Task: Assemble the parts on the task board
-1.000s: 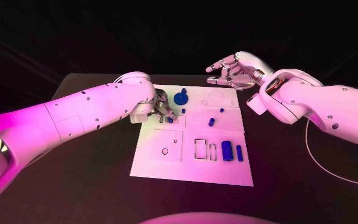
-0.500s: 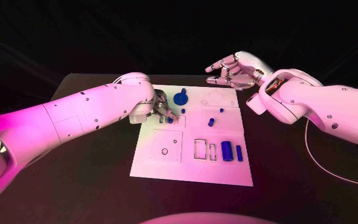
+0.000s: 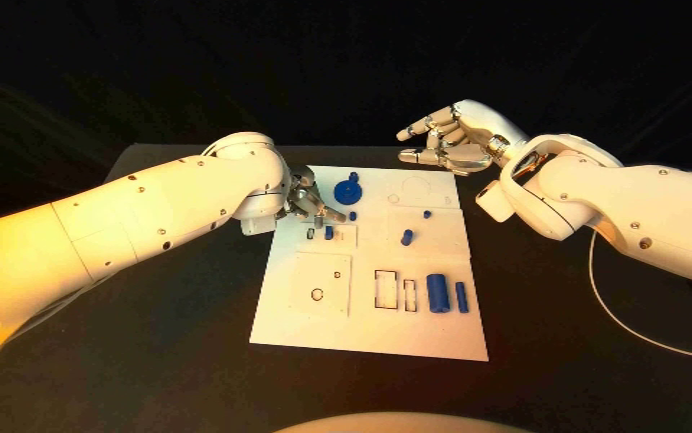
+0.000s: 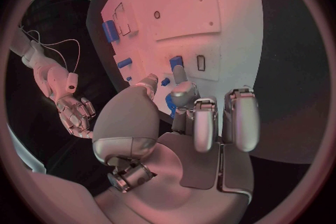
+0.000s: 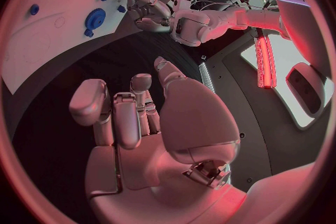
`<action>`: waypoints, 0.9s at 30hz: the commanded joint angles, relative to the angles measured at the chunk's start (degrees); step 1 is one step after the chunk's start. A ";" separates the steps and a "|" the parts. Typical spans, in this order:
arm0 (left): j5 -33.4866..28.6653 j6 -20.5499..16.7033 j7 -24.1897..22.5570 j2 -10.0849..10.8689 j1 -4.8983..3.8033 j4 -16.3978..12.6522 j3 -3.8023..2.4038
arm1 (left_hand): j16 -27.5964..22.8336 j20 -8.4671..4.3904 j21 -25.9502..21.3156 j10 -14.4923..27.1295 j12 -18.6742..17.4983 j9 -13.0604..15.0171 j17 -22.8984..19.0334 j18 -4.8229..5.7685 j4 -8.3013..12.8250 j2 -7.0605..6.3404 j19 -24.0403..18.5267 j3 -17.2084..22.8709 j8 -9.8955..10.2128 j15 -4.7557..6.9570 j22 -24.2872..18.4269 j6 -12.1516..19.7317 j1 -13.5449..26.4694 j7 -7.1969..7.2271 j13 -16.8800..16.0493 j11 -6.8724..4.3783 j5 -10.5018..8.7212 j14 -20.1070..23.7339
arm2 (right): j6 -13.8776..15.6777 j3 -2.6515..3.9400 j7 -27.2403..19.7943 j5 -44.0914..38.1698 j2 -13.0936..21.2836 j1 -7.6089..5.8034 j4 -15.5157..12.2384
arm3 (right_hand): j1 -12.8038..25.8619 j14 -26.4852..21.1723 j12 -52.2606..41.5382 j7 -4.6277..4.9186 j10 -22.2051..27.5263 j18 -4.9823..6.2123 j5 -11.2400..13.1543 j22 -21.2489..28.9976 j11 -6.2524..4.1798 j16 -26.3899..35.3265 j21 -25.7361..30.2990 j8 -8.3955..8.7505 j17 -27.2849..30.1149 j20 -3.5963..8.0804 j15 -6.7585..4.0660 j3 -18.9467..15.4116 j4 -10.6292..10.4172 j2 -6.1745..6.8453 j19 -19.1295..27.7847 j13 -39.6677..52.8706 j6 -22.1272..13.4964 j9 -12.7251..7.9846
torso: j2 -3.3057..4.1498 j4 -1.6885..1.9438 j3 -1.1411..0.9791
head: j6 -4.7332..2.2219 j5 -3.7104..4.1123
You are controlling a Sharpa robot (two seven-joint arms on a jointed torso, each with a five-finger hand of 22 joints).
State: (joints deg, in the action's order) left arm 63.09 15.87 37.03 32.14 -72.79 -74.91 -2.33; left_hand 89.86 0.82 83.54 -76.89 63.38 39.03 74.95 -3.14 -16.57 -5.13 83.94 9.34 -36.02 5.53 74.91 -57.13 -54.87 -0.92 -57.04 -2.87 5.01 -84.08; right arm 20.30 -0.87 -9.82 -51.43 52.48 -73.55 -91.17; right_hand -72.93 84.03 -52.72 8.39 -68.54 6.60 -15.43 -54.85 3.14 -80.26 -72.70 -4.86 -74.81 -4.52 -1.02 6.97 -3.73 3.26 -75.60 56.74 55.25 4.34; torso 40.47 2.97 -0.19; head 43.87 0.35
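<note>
While my left hand [image 3: 306,205] hovers over the flat white task board's [image 3: 325,328] far-left corner, fingers closed, holding nothing, small glossy blue parts [image 3: 437,292] lie scattered across it. My right hand [image 3: 456,140] hangs beyond the board's far edge, silver fingers spread and empty, well away from a blue toothed gear [image 3: 349,191].

In the head view, the left hand [image 3: 306,205] covers part of the task board [image 3: 310,318] at centre left; whether its fingertips [image 3: 335,216] touch a blue part is too small to tell.

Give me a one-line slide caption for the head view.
Left robot hand works at small blue parts on the white task board while the right robot hand hovers empty beyond the board's far edge.
</note>
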 commanded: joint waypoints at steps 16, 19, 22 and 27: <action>-0.77 2.55 -0.93 -2.71 -4.17 8.89 -1.00 | 0.14 1.00 -2.80 4.74 -5.31 -2.27 15.05 0.04 0.06 2.85 -0.34 -5.99 4.51 -1.17 2.09 4.88 -5.89 -2.30 5.90 1.98 1.17 -5.92 | -0.52 0.00 -0.24 0.25 -0.42 0.03 0.43 | 0.42 2.74 0.16 -0.02 0.33 -0.01 -0.18 0.02 0.11 0.28 0.35 -0.34 0.00 -0.18 -0.20 -0.35 0.00 -0.23 0.37 -0.02 0.16 -0.06 | 0.06 0.01 0.04 | -0.56 -0.25; -0.37 2.86 -1.68 -4.18 -4.25 12.27 -0.61 | 0.14 1.27 -2.86 4.81 -5.12 -3.18 15.05 0.03 0.06 3.22 -0.34 -6.76 5.49 -1.45 2.08 5.31 -6.37 -2.67 5.87 2.30 1.20 -5.92 | -0.53 0.00 -0.26 0.25 -0.48 0.03 0.46 | 0.42 2.74 0.16 -0.02 0.33 -0.01 -0.18 0.02 0.11 0.28 0.35 -0.34 0.00 -0.18 -0.20 -0.35 0.00 -0.23 0.37 -0.02 0.16 -0.06 | 0.12 -0.09 0.07 | -0.61 -0.24; 0.06 3.14 -2.30 -5.26 -4.28 15.12 -0.26 | 0.14 1.36 -2.82 4.76 -4.94 -3.45 15.05 0.04 0.11 3.42 -0.30 -6.97 5.69 -1.51 2.16 5.22 -6.67 -2.72 5.73 2.36 1.24 -5.92 | -0.55 0.00 -0.27 0.25 -0.51 0.03 0.50 | 0.42 2.74 0.16 -0.02 0.33 -0.01 -0.18 0.02 0.11 0.28 0.35 -0.34 0.00 -0.18 -0.20 -0.35 0.00 -0.23 0.37 -0.02 0.16 -0.06 | 0.14 -0.16 0.05 | -0.57 -0.09; 0.54 3.16 -3.07 -6.00 -4.30 17.53 -0.04 | 0.14 1.45 -2.60 4.51 -4.38 -3.75 15.05 0.10 0.13 3.80 -0.11 -7.44 5.56 -1.53 2.51 4.41 -7.24 -2.60 5.26 2.31 1.27 -5.92 | -0.59 0.00 -0.27 0.25 -0.49 0.03 0.53 | 0.42 2.74 0.16 -0.02 0.33 -0.01 -0.18 0.02 0.11 0.28 0.35 -0.34 0.00 -0.18 -0.20 -0.35 0.00 -0.23 0.37 -0.02 0.16 -0.06 | 0.21 -0.12 0.08 | -0.62 -0.02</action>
State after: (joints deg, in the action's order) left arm 62.95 17.63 35.76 26.41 -76.99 -57.87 -2.38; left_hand 89.86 1.86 80.99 -72.24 58.71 35.34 74.93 -3.13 -16.41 -1.21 83.74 2.23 -30.52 4.38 74.90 -52.28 -61.52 -3.65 -51.73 -0.71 5.96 -84.17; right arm 20.23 -0.88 -9.83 -51.22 52.03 -73.55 -90.66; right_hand -72.93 84.03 -52.72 8.39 -68.54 6.60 -15.43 -54.85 3.14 -80.26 -72.71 -4.86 -74.81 -4.52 -1.02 6.97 -3.72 3.26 -75.60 56.74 55.25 4.36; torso 40.64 2.84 -0.14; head 43.25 0.28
